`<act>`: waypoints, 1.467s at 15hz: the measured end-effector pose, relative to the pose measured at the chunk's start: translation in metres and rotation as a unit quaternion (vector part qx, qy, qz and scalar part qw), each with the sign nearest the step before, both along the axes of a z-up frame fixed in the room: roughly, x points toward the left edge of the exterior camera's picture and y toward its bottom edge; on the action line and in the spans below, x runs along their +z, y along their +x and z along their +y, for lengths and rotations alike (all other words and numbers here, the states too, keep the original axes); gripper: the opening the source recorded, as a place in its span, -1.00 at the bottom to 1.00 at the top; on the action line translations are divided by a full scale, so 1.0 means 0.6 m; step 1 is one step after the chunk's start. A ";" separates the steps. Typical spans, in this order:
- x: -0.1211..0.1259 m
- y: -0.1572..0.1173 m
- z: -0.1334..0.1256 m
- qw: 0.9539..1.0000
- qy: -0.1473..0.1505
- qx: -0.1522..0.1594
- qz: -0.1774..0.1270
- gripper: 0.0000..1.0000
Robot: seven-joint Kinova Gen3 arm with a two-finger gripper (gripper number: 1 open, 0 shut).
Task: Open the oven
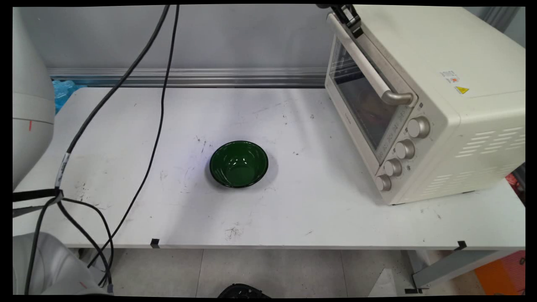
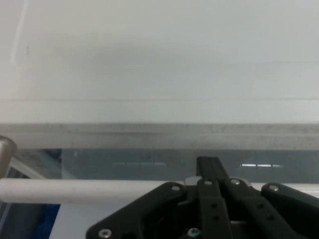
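Note:
A cream toaster oven (image 1: 440, 105) stands at the table's right, its glass door (image 1: 361, 100) closed or nearly so. My gripper (image 1: 350, 19) is at the picture's top edge, right by the upper end of the door's pale bar handle (image 1: 365, 63). In the hand view the gripper (image 2: 212, 164) is shut, its fingers pressed together with nothing between them. They rise just over the handle (image 2: 75, 190) and reach the door's top edge. Above that lies the oven's flat top (image 2: 159, 59). An empty dark green bowl (image 1: 238, 163) sits mid-table, far from the gripper.
Several knobs (image 1: 402, 155) run down the oven's front right side. Black cables (image 1: 159, 105) hang over the table's left half. A metal rail (image 1: 188, 77) runs along the wall behind the white table (image 1: 293, 218).

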State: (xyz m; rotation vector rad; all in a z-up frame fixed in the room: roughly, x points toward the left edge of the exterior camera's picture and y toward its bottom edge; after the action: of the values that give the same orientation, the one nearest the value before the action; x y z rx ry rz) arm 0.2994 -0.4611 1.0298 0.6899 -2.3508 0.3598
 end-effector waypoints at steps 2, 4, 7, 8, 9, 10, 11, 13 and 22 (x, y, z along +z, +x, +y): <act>-0.006 -0.002 -0.002 1.000 0.000 0.001 0.003 -1.00; -0.012 -0.004 -0.005 1.000 0.000 0.002 0.007 -1.00; -0.025 -0.009 -0.013 1.000 -0.001 0.002 0.015 -1.00; -0.029 -0.011 -0.015 1.000 -0.001 0.001 0.017 -1.00; -0.033 -0.013 -0.017 1.000 -0.002 0.001 0.019 -1.00; -0.037 -0.014 -0.019 1.000 -0.002 0.000 0.021 -1.00; -0.043 -0.016 -0.020 1.000 -0.002 -0.001 0.022 -1.00; -0.050 -0.018 -0.023 1.000 -0.002 -0.002 0.025 -1.00; -0.077 -0.016 -0.017 1.000 0.007 -0.010 0.029 -1.00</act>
State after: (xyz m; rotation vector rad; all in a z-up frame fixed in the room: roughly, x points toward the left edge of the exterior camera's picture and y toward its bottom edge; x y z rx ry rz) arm 0.2898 -0.4714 0.9838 0.6734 -2.3063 0.3120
